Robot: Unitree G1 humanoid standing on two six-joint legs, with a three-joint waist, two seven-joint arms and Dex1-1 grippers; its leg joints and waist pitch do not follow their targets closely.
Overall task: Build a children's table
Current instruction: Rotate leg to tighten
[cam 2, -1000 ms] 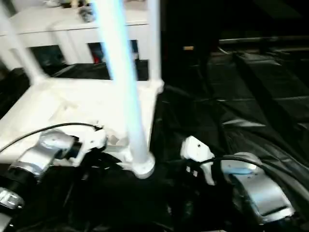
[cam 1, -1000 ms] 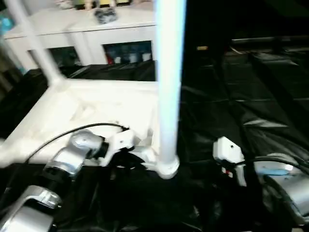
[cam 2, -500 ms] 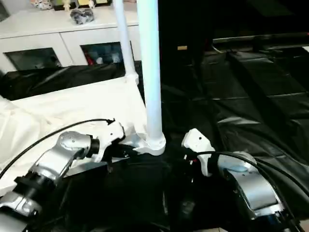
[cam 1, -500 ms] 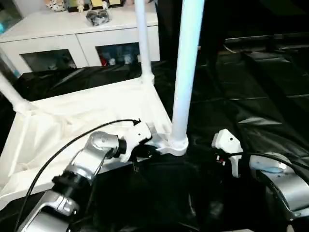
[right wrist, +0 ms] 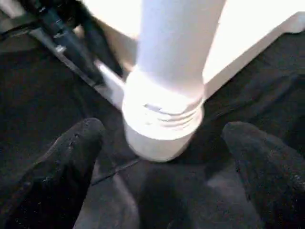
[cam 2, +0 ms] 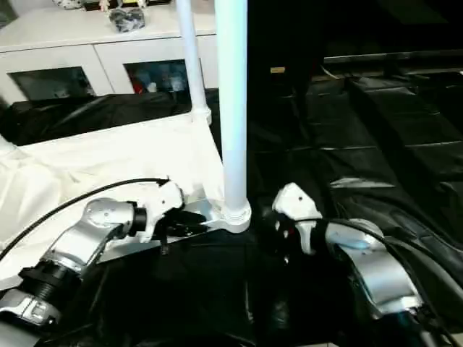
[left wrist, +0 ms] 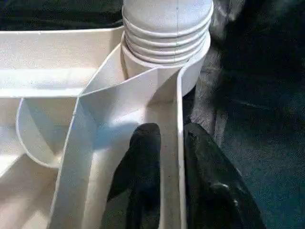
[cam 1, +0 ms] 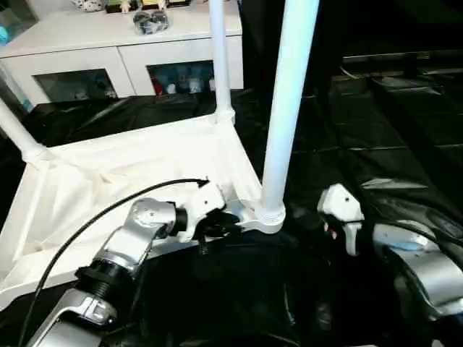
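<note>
While the left claw (left wrist: 164, 157) pinches the tabletop (cam 1: 108, 173) rim, the right claw (right wrist: 164, 157) gapes around a leg (cam 1: 286, 108)

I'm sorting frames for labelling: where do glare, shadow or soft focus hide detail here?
Left eye view: the tabletop glares white, so its ribs are hard to see; the black sheet swallows detail. Left wrist view: ribs are clear, with shadow around the left gripper pinching the rim. Right wrist view: the right gripper fingers look soft, open beside the leg.

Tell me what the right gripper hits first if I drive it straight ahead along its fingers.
Most likely the ribbed base of the near table leg, seated in the tabletop's corner socket. The open right gripper points straight at it with a fingertip either side; depth is unclear.
</note>
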